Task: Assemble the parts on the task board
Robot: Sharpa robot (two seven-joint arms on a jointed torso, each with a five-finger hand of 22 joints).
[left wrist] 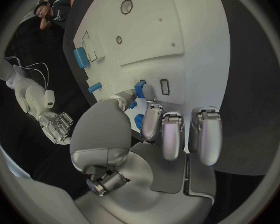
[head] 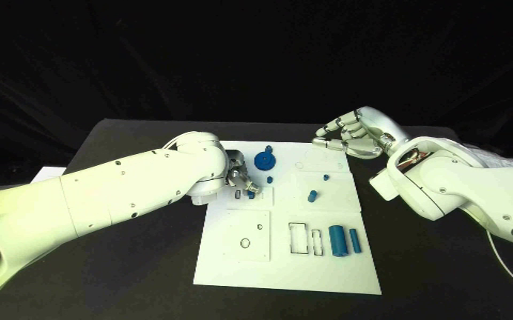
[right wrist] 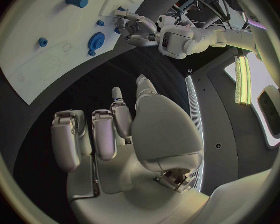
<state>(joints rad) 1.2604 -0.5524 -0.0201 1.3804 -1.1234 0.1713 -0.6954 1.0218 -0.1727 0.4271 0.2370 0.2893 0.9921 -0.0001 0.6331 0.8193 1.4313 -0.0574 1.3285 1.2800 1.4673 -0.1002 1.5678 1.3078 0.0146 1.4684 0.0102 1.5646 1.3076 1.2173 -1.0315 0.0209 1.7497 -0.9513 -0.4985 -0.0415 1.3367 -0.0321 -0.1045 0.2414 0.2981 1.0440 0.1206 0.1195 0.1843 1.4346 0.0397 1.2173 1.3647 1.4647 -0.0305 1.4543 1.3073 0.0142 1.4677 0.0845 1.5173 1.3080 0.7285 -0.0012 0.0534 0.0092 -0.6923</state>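
Task board (head: pixel 241 264) is part assembled, I judge — round part (head: pixel 264 161) seated at 12 o'clock, cylinders (head: pixel 343 240) loose at 4 o'clock. Left hand (head: pixel 239 181) closed and empty above small blue part (left wrist: pixel 140 88); right hand (head: pixel 351 135) curled, holding nothing.

Blue parts (head: pixel 340 240), white task board (head: pixel 246 272)

hidden: small blue part (head: pixel 251 195) under left robot hand (head: pixel 239 183) fingertips (shape unclear) | board slot markings too small
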